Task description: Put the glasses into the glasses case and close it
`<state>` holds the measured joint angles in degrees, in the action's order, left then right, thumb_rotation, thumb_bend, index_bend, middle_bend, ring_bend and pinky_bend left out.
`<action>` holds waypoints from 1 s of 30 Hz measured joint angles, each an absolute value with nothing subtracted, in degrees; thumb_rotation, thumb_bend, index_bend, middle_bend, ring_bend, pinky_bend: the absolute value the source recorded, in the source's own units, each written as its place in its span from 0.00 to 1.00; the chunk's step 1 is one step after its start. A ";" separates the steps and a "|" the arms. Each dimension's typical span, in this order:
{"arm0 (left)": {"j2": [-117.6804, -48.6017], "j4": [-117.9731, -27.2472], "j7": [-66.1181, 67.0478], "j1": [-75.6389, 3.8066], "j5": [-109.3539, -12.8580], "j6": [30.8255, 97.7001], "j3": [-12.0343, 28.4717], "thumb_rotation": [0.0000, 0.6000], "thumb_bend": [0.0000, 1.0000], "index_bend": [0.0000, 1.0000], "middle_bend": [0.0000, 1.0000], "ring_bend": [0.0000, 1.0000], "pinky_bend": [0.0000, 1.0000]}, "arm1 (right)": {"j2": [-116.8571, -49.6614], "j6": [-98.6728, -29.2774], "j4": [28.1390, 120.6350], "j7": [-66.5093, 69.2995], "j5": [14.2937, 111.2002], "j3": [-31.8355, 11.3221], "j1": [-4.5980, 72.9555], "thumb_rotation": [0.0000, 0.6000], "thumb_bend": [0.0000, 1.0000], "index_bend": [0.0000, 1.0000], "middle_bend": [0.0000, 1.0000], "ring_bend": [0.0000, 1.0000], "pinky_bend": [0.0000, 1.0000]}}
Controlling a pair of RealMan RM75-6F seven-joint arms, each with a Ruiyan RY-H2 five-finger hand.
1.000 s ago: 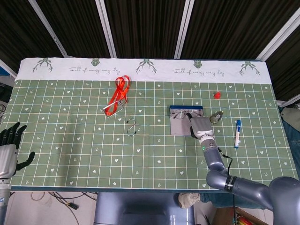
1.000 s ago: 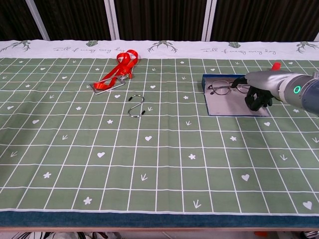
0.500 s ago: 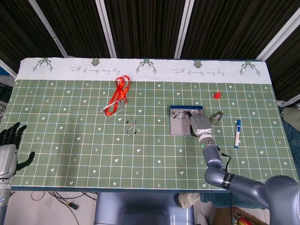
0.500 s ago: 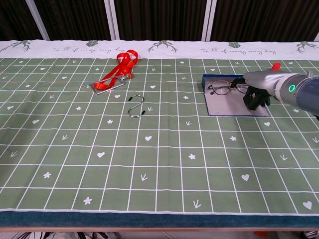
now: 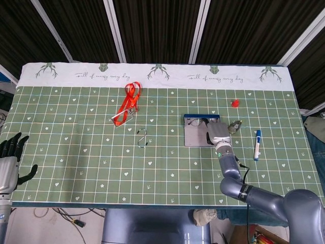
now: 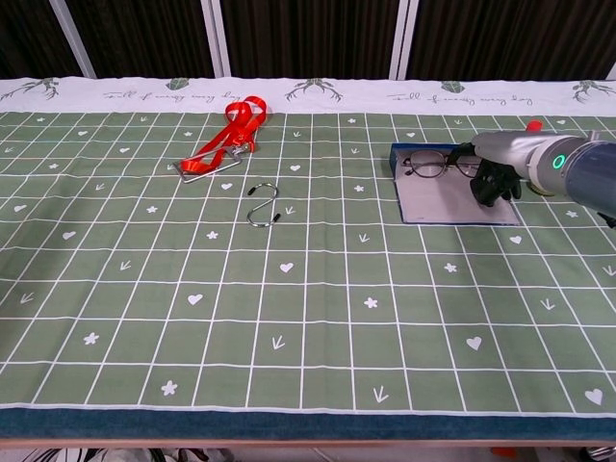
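Observation:
The glasses case [image 5: 195, 138] lies open and flat on the green cloth, right of centre, grey inside with a blue far rim [image 6: 420, 149]. Thin dark-framed glasses [image 6: 429, 166] sit across its far end, close against the blue rim. My right hand [image 6: 494, 177] is at the case's right edge with its fingers curled around the right end of the glasses [image 5: 196, 121]. From the head view the right hand [image 5: 217, 133] covers that end of the frame. My left hand [image 5: 9, 161] hangs off the table's front left corner, fingers spread, holding nothing.
A red lanyard with a metal clip [image 5: 127, 104] and a metal S-hook [image 5: 143, 138] lie left of the case. A small metal object [image 5: 235, 125], a blue-and-white pen [image 5: 257, 144] and a small red item [image 5: 235, 103] lie to its right.
My right hand has slid the glasses a little toward the far blue rim of the case. The left hand has not moved.

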<state>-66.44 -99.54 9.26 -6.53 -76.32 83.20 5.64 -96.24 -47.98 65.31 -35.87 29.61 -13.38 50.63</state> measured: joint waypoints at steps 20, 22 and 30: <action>-66.43 -99.54 9.71 -6.55 -76.37 83.11 5.48 1.00 0.31 0.07 0.00 0.00 0.00 | -92.16 -51.82 73.77 -34.05 31.83 -13.38 48.48 1.00 0.50 0.11 0.58 0.62 0.55; -66.44 -99.55 9.79 -6.55 -76.37 83.11 5.47 1.00 0.31 0.07 0.00 0.00 0.00 | -91.35 -52.39 75.40 -33.74 32.52 -13.22 48.04 1.00 0.41 0.11 0.51 0.55 0.51; -66.51 -99.62 10.16 -6.56 -76.40 83.14 5.40 1.00 0.31 0.07 0.00 0.00 0.00 | -88.73 -55.99 80.85 -32.37 39.30 -10.63 45.40 1.00 0.30 0.18 0.31 0.32 0.29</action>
